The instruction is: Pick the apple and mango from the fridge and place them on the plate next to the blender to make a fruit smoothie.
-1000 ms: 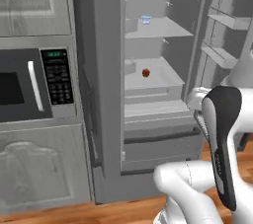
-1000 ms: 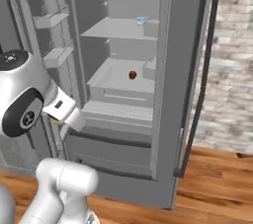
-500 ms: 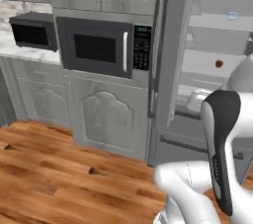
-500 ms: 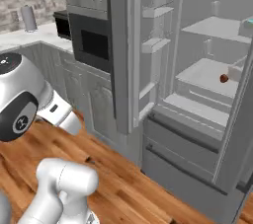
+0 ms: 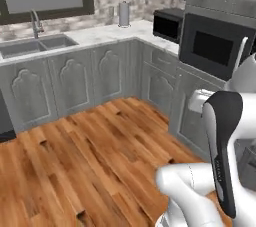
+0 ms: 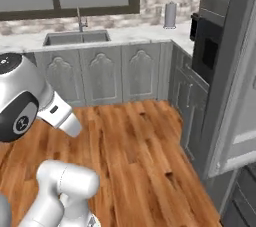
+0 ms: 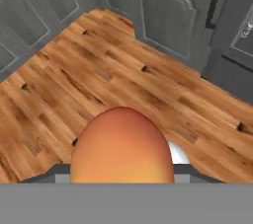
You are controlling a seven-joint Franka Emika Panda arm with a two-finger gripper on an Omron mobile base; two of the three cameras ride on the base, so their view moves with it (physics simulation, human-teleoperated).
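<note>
Hand view: mango [image 7: 122, 145] sits right at the hand, big orange-yellow blob low centre, blocking the fingertips. Hand looks closed on it, though the fingers themselves are hidden behind the fruit, so how wide they stand can't be read. Held tucked in close, likely so it rides steady while the base drives.

Left to right in the left base view: sink [image 5: 31, 47] in the pale tabletop [image 5: 100, 33] far left, well away from the hand; a grey canister [image 5: 124, 14] further along, by the corner; a small black appliance [image 5: 168, 24] after it; then the black microwave [image 5: 212, 48] set in the cabinet wall, nearest the arm on the right. Wood floor [image 5: 75, 161] below.

Right base view: sink under the window on the left, canister at the corner, microwave to its right, fridge door [image 6: 239, 96] edge at far right, just beside the base.

Ahead of the hand: floor and grey cabinet doors [image 7: 168, 18].

Judgement: transport leg, mango in hand, heading off from the fridge towards the plate. Apple, plate and blender can't be placed from here. Risk: fruit slipping during the drive.
</note>
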